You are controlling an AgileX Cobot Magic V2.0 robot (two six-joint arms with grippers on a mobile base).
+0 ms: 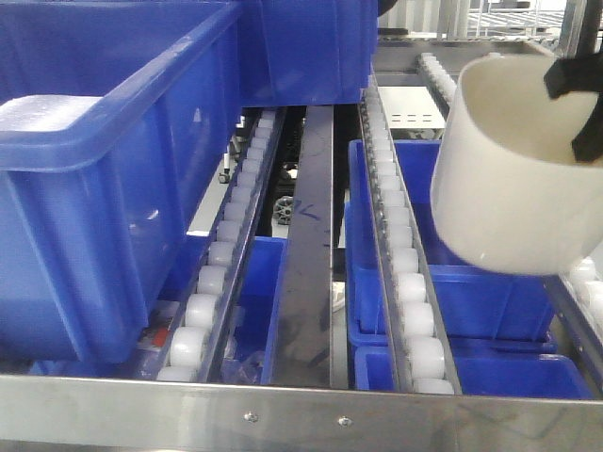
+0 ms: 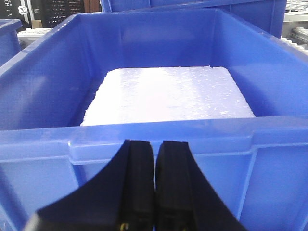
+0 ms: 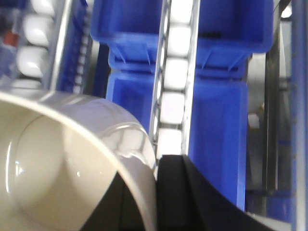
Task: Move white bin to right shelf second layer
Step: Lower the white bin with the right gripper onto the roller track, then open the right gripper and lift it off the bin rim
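The white bin (image 1: 504,188) runs off the right edge of the front view, so its right part goes unseen – the right gripper (image 1: 577,104) shows there only as two black pieces at that edge. In the right wrist view the bin fills the lower left corner, cut by both edges, blurred, its outer finger (image 3: 185,192) partly out of frame. The big blue crate (image 1: 104,169) covers the left roller tracks (image 1: 221,282) of the shelf level; its own left side is cropped – the lower blue crates (image 1: 471,301) sit half hidden under the rollers
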